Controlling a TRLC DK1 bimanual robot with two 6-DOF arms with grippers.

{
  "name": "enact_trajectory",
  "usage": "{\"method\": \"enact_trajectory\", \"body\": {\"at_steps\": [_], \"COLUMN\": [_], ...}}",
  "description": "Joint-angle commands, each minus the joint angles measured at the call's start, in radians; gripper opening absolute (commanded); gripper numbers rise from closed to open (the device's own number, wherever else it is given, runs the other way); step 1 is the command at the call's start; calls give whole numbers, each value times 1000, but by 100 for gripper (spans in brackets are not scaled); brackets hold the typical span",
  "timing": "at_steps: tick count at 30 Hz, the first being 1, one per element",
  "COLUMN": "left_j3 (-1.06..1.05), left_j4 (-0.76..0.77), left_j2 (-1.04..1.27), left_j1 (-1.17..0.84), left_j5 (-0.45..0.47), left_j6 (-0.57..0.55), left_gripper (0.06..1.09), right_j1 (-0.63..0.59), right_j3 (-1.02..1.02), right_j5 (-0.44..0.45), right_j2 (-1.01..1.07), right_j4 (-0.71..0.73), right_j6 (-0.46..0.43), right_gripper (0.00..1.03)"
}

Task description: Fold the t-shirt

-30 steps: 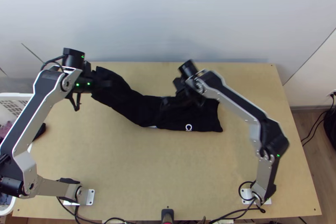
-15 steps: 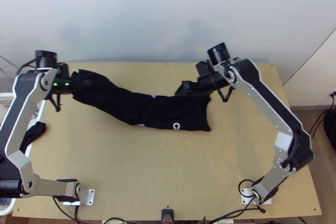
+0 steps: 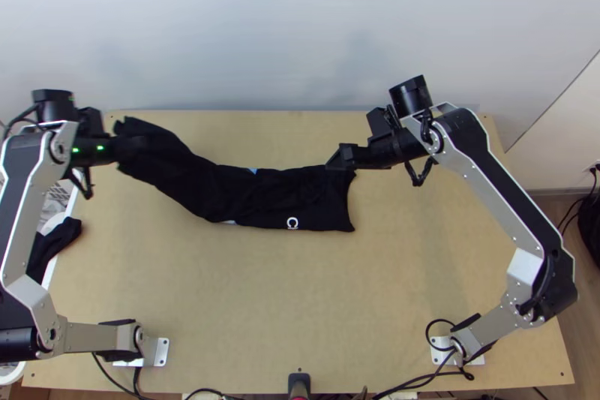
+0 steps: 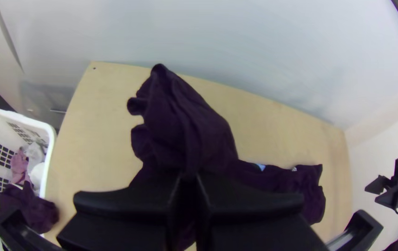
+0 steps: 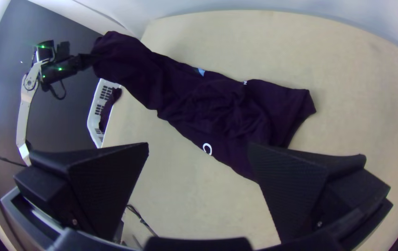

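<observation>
One end of black t-shirt (image 3: 262, 196) bunched in left gripper (image 4: 189, 180), held up; right gripper (image 5: 199, 148) open. Rest lies along table (image 3: 300, 295). Likely straightening step; next calls for lowering held end flat.

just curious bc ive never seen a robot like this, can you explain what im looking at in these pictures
Two robot arms, left and right, work at a wooden table. The top view looks down from above; each wrist view comes from a camera on that arm, looking past its own fingers.

A black t-shirt lies as a long, wrinkled strip on the table. The left gripper is shut on one end and holds it raised. The right gripper is open near the other end, holding nothing. Beside the table is a white basket with cloth in it.
</observation>
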Motion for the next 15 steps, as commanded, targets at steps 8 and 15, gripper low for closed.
{"method": "enact_trajectory", "body": {"at_steps": [8, 15], "left_j3": [10, 89], "left_j4": [144, 203], "left_j2": [53, 165], "left_j1": [-470, -658], "left_j5": [10, 10], "left_j6": [-199, -242], "left_gripper": [10, 10], "right_j1": [-29, -60], "right_j3": [-88, -124], "right_j5": [61, 93], "right_j2": [-43, -56], "right_j4": [12, 24], "right_j6": [-15, -10], "right_gripper": [99, 99]}}
